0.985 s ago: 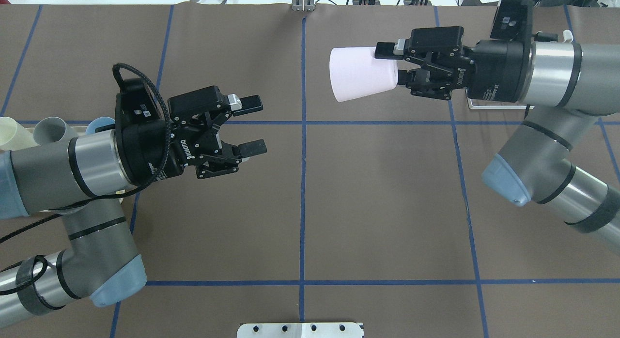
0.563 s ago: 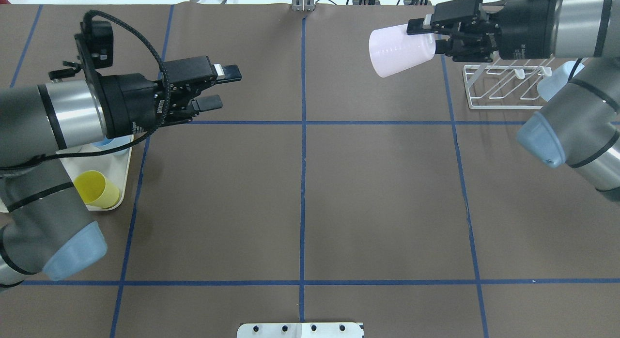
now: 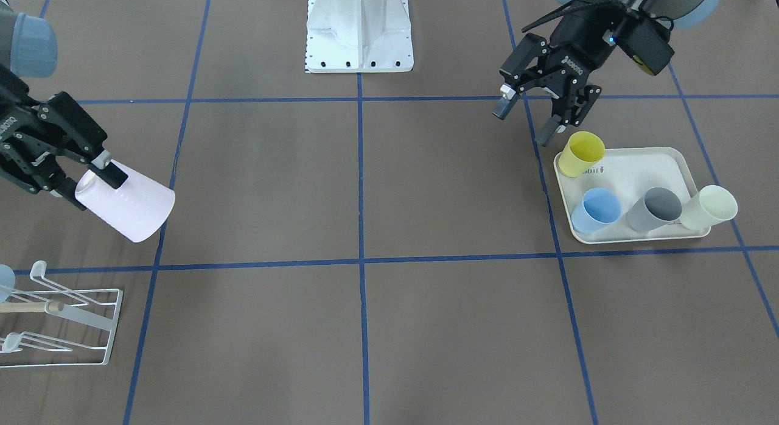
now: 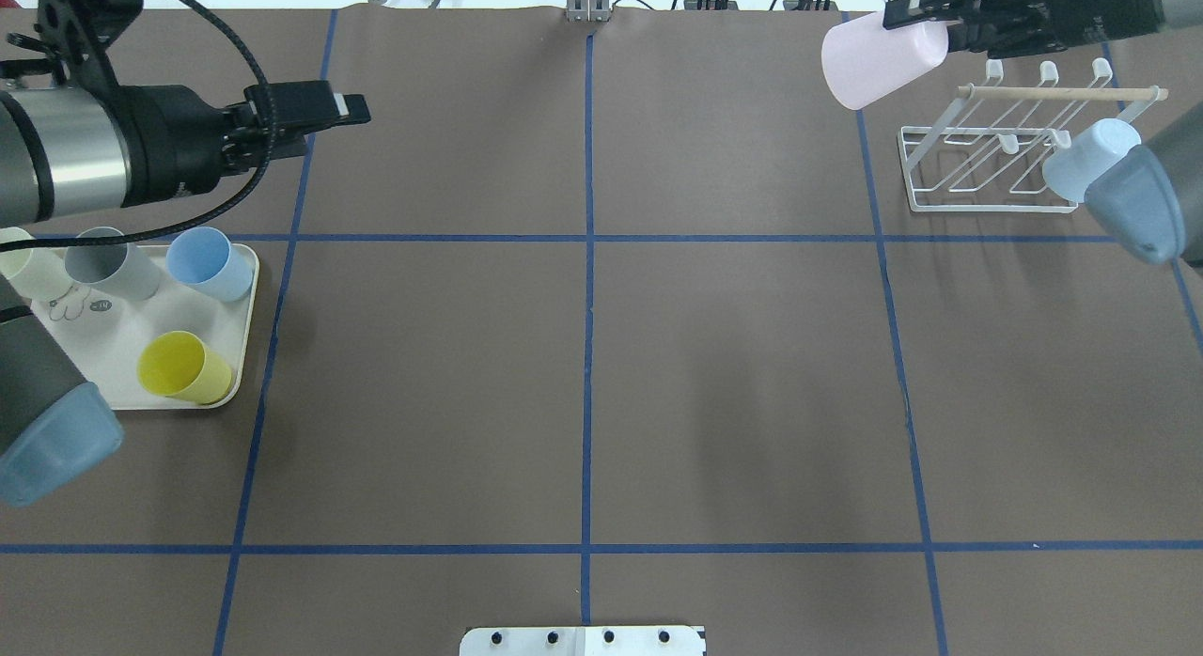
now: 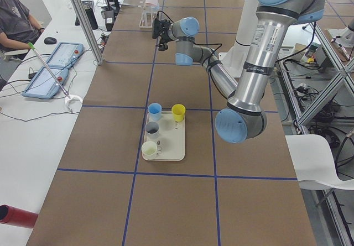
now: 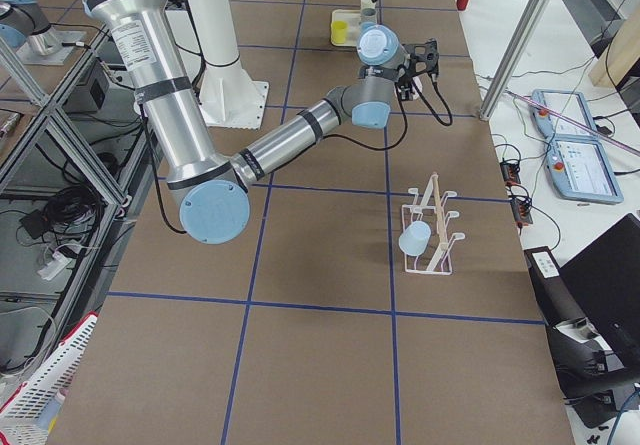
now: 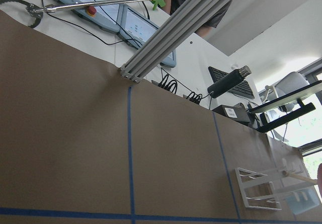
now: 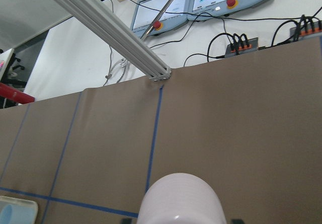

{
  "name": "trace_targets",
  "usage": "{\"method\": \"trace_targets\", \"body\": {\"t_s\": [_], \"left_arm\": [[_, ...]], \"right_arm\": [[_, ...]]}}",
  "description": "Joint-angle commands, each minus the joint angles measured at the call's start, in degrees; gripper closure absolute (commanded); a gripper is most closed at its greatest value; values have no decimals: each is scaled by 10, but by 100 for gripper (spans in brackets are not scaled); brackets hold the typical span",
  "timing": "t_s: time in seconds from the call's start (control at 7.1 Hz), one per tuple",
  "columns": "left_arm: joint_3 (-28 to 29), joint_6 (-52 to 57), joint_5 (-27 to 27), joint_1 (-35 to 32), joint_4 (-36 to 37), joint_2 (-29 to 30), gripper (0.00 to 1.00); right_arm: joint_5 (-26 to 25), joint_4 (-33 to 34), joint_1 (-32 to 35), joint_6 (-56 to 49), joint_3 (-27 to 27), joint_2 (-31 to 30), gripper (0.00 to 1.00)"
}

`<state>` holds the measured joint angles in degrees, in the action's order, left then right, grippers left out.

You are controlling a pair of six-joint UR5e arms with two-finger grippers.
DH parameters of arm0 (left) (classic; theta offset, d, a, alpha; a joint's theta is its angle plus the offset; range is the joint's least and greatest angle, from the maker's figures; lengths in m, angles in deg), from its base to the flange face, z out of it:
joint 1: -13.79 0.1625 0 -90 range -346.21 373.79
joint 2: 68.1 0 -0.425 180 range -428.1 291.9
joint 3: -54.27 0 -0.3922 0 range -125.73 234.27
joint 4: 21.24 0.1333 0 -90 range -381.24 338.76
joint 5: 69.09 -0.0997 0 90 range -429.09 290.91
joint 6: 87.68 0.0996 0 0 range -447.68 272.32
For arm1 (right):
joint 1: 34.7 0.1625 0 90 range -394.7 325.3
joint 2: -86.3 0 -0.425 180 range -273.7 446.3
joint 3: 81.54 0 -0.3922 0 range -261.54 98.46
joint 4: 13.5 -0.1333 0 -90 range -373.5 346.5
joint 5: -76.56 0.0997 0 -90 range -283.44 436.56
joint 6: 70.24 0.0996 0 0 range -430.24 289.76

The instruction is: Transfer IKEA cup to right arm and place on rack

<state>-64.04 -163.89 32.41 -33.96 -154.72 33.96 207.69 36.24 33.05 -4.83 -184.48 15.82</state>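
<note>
Cup (image 3: 134,209), pale pink, sits clamped by its narrow end in your right gripper (image 3: 90,184), tilted in the air with its mouth facing away from the gripper, near the rack (image 4: 1053,92) but apart from it. Your left gripper (image 3: 522,125) hangs with fingers spread and nothing between them, just beside the tray (image 3: 645,169) of four cups

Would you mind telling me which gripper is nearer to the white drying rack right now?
Right. The right gripper, holding the pink cup, is just beside the drying rack; the left gripper is across the table, near the tray of cups.
</note>
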Motion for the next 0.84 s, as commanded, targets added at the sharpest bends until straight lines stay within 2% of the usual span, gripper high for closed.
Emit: {"method": "trace_targets", "body": {"t_s": [0.0, 0.14, 0.28, 0.42, 0.7], "left_arm": [[-6, 61, 45, -45, 9, -57, 0], [-4, 130, 72, -72, 27, -84, 0], [-5, 183, 77, -84, 59, -89, 0], [-6, 198, 93, -89, 73, -106, 0], [-5, 235, 140, -132, 94, -123, 0]], "right_arm": [[1, 182, 30, -170, -9, -6, 72], [0, 271, 47, -254, -12, -5, 72], [0, 372, 63, -330, -23, 2, 72], [-4, 452, 70, -382, -29, 20, 72], [-8, 517, 63, -429, -21, 21, 74]]}}
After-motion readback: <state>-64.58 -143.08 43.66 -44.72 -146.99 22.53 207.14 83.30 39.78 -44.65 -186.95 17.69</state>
